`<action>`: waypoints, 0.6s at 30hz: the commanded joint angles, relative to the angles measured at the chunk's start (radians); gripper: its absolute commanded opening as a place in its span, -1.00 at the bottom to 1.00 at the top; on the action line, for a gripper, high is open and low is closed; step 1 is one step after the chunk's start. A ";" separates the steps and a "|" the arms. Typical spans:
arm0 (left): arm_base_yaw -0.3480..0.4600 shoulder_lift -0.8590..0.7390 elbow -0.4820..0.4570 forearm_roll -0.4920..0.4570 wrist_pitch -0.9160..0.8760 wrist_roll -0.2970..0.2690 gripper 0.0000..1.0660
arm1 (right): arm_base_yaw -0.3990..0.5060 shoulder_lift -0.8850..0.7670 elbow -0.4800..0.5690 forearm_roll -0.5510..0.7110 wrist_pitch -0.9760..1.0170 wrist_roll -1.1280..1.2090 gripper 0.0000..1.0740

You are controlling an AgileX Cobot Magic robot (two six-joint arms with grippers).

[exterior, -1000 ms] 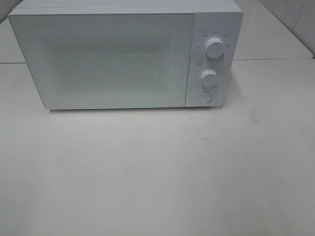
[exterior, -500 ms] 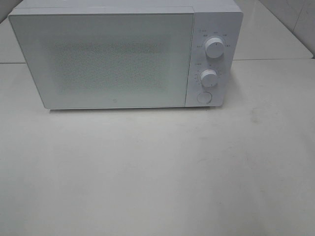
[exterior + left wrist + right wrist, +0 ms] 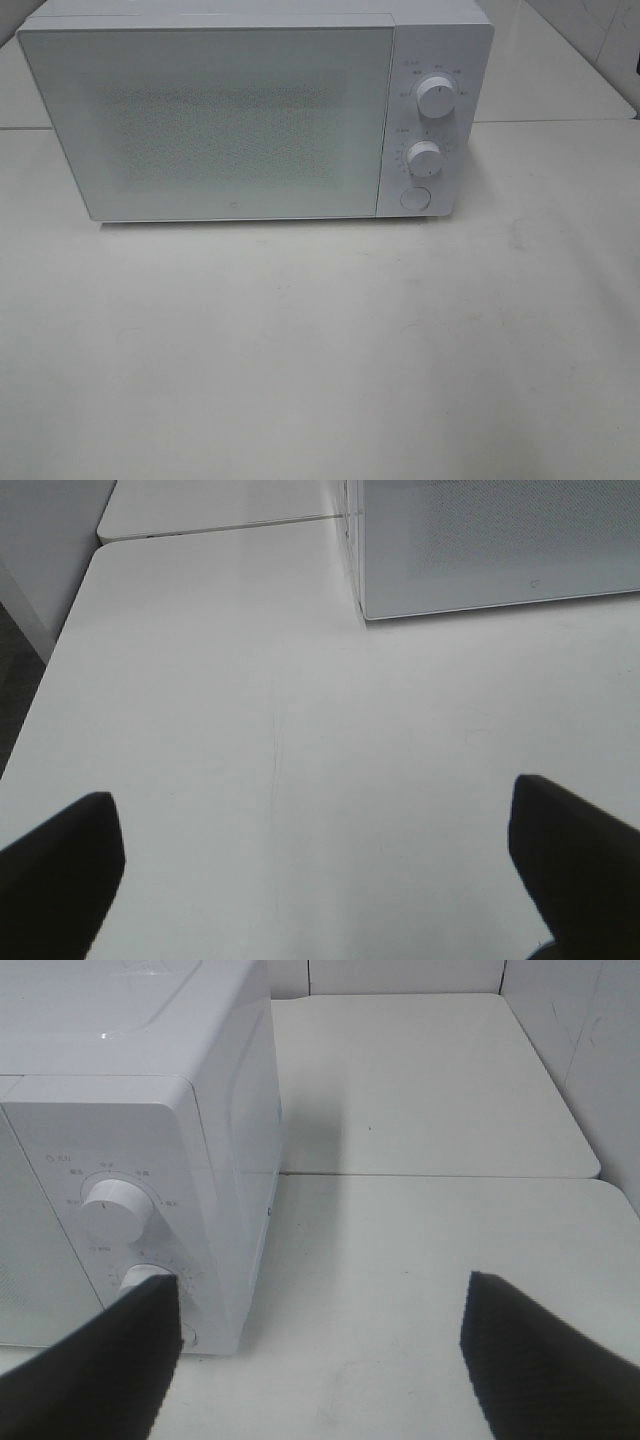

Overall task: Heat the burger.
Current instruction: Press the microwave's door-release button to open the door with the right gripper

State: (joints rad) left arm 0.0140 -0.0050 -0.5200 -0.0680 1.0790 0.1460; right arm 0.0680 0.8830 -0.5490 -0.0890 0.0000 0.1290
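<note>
– Claws first: how do they stand?
– Both are spread wide with nothing between the fingers. The left claw (image 3: pixel 310 800) hangs in front of the microwave (image 3: pixel 255 115), off the front corner farthest from the dials. The right claw (image 3: pixel 320 1285) hangs near the microwave's control end.
– And the rest, big things first?
– A white table (image 3: pixel 320 350) runs out in front of the microwave and to both sides of it. The microwave is white too, and its door (image 3: pixel 205 125) is closed. Right of the door sit the upper knob (image 3: pixel 436 97), the lower knob (image 3: pixel 424 158) just under it, and a round button (image 3: pixel 414 198) at the bottom.
– Where is the burger?
– I cannot tell. No view shows it, and the door's speckled window on the microwave is too pale to see through.
</note>
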 commanded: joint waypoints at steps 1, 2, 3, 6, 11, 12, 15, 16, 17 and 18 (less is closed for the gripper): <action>0.002 -0.004 0.003 0.002 -0.009 0.001 0.83 | -0.009 0.064 0.000 0.002 -0.089 0.002 0.42; 0.002 -0.004 0.003 0.002 -0.009 0.001 0.83 | -0.009 0.064 0.000 0.002 -0.089 0.002 0.42; 0.002 -0.004 0.003 0.002 -0.009 0.001 0.83 | -0.009 0.092 0.000 0.002 -0.115 0.002 0.42; 0.002 -0.004 0.003 0.002 -0.009 0.001 0.83 | -0.006 0.134 0.000 0.001 -0.148 0.002 0.42; 0.002 -0.004 0.003 0.002 -0.009 0.001 0.83 | -0.006 0.188 0.029 0.001 -0.236 0.002 0.42; 0.002 -0.004 0.003 0.002 -0.009 0.001 0.83 | -0.006 0.211 0.064 0.002 -0.319 0.002 0.42; 0.002 -0.004 0.003 0.002 -0.009 0.001 0.83 | -0.006 0.237 0.110 0.003 -0.422 0.002 0.42; 0.002 -0.004 0.003 0.002 -0.009 0.001 0.83 | -0.006 0.237 0.110 0.003 -0.422 0.002 0.42; 0.002 -0.004 0.003 0.002 -0.009 0.001 0.83 | -0.006 0.254 0.140 0.022 -0.486 -0.002 0.42; 0.002 -0.004 0.003 0.002 -0.009 0.001 0.83 | -0.006 0.262 0.151 0.033 -0.509 -0.005 0.42</action>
State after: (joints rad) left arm 0.0140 -0.0050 -0.5200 -0.0680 1.0790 0.1460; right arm 0.0680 1.1310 -0.4260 -0.0770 -0.4130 0.1290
